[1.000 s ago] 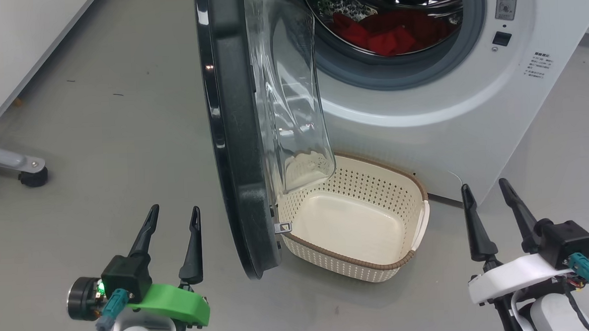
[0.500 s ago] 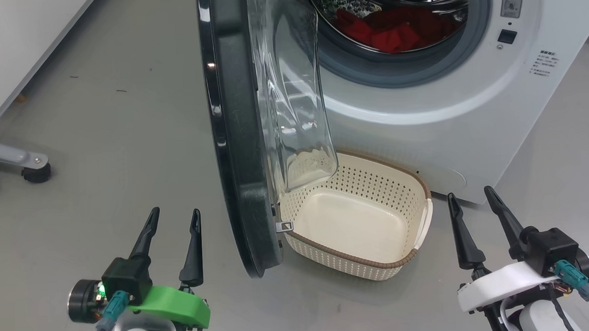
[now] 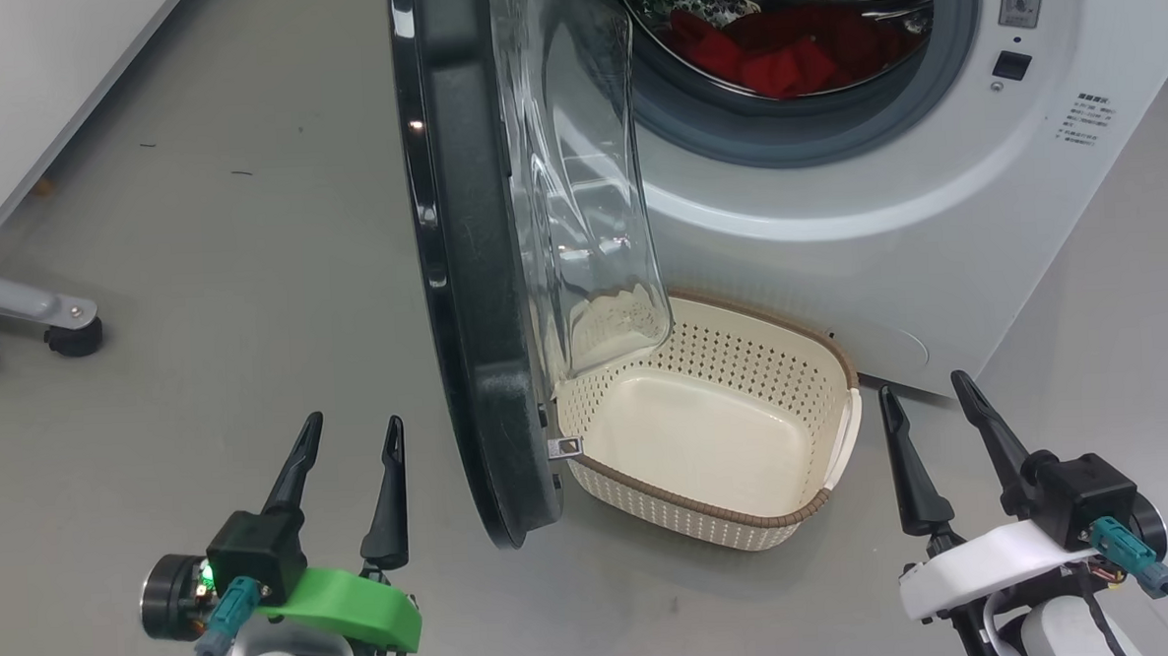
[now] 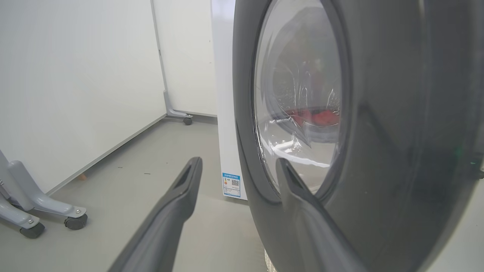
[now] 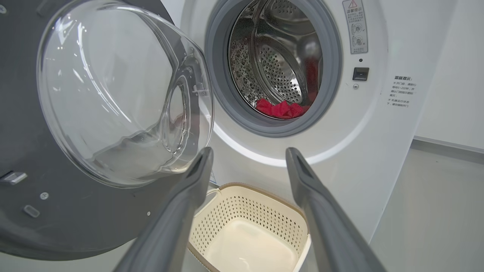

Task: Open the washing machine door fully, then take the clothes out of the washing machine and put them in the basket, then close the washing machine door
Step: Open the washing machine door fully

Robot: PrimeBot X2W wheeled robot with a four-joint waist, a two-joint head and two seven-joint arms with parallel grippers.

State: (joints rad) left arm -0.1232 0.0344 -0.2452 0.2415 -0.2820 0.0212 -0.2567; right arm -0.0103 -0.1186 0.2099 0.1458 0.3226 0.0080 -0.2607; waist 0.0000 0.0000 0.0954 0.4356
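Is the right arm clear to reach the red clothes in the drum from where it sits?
Probably yes. The washing machine door stands swung out to the left of the opening, the right gripper is open beside the basket, and nothing lies between it and the clothes.

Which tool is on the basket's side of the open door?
The right tool, on the white mount, beside the basket. The left tool, on the green mount, is on the outer side of the washing machine door.

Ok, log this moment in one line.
door: open | clothes: in washer | basket: empty, by washer | left end effector: open, empty | right end effector: open, empty
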